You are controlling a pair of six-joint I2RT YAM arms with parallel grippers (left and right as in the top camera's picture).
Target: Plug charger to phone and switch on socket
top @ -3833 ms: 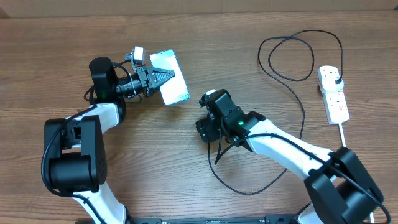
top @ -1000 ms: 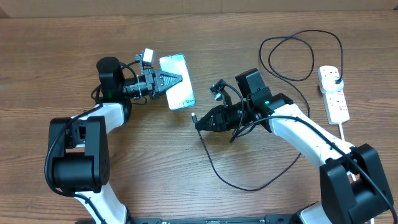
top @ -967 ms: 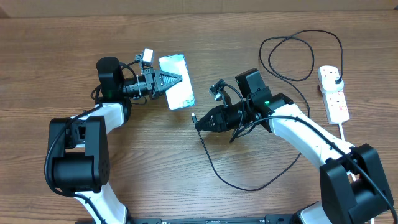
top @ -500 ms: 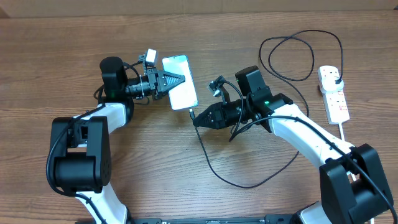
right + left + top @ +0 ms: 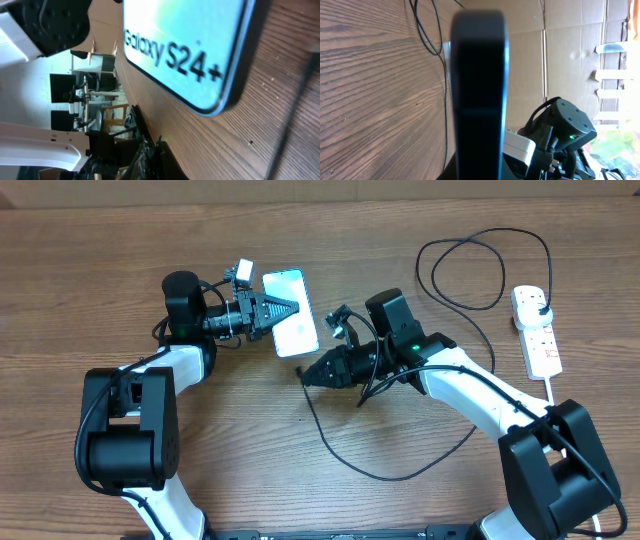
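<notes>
The charger (image 5: 390,477), its connector end loose outside the shut fingers of the right gripper (image 5: 308,375), sits just beside the phone (image 5: 296,337) that the left gripper (image 5: 288,309) clamps mid-worktop, apparently not yet seated, and the socket (image 5: 537,330) at the right edge awaits switching.

The slim, black-edged, blue-screened smartphone (image 5: 185,45) is cut off by the right wrist view's top edge; overhead, the connector of the thin black cable (image 5: 398,478) seems too small to be resolved.
</notes>
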